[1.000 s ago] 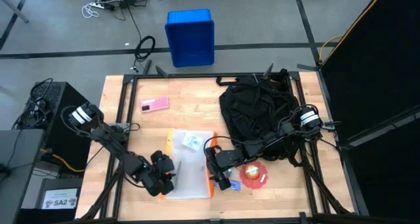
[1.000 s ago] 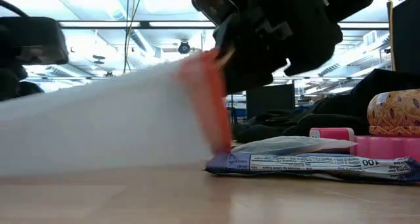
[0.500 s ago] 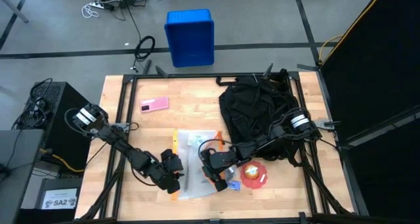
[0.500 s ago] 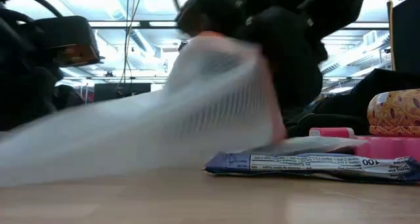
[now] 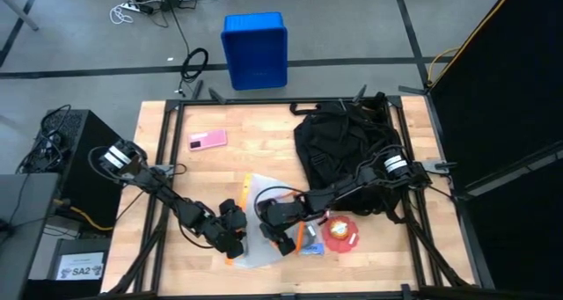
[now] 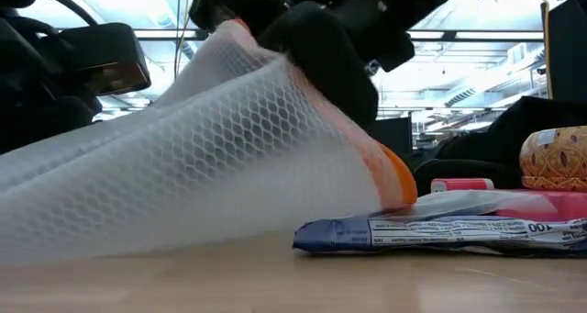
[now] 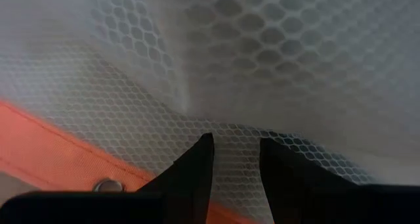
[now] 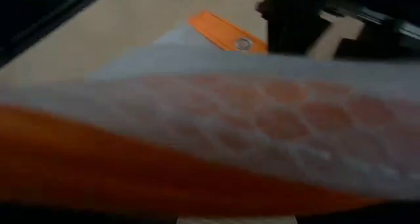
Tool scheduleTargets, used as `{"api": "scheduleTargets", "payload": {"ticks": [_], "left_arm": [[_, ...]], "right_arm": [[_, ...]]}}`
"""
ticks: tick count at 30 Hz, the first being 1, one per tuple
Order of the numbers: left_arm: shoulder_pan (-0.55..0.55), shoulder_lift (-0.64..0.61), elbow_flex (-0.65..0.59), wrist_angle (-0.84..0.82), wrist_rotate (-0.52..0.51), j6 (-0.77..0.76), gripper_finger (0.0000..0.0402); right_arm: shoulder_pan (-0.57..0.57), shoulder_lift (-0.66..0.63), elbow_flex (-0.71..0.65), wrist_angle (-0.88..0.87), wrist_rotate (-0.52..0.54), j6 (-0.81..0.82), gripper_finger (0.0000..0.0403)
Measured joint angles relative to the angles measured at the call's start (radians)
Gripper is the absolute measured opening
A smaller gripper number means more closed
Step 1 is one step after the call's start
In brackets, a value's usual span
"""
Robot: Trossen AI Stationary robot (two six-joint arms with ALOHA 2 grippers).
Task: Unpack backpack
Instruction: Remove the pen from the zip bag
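The black backpack [image 5: 347,150] lies at the table's far right, with no gripper on it. Between my two grippers at the near middle is a translucent white mesh pouch [image 5: 257,214] with orange edges. My left gripper [image 5: 230,237] is part open at its left side. My right gripper [image 5: 278,231] is part open at its right side, with that side raised, as the low view shows [image 6: 202,157]. The pouch's bottom rests on the table. The right wrist view is filled by the pouch [image 8: 230,119], and the fingers do not show there. My left gripper's two fingers stand apart at the pouch's mesh [image 7: 237,129], a little in from the orange edge [image 7: 59,145] with its metal snap. The fingers slant down from the table's left. That side of the pouch stays low. One layer or several, I cannot tell. My right gripper is at the pouch's orange-edged side [image 6: 240,27], coming from the table's right and slanting down. The gripper's own body hides the exact place of contact. That side is lifted off the table, and the mesh slopes down from it toward the left.
A blue snack wrapper [image 5: 310,245] and a pink pack with a round patterned thing on it [image 5: 341,232] lie just right of the pouch. A pink flat item [image 5: 208,140] lies at the far left. A blue crate [image 5: 255,49] stands on the floor beyond the table.
My right gripper has gone a little toward the table's left and down. My left gripper has shifted a little toward the right. The pouch, already lifted at its right side before, is now pushed together between them, humped up with its right side lifted.
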Motion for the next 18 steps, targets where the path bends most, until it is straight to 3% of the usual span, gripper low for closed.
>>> {"api": "scheduleTargets", "payload": {"ticks": [6, 18], "left_arm": [[0.0, 0.002, -0.001, 0.048, 0.006, 0.044, 0.0101], [0.014, 0.003, -0.001, 0.077, 0.016, 0.076, 0.0101]], "right_arm": [[-0.037, 0.001, -0.002, -0.031, -0.006, 0.01, 0.0202], [-0.078, 0.088, 0.007, 0.031, -0.132, 0.042, 0.0188]]}}
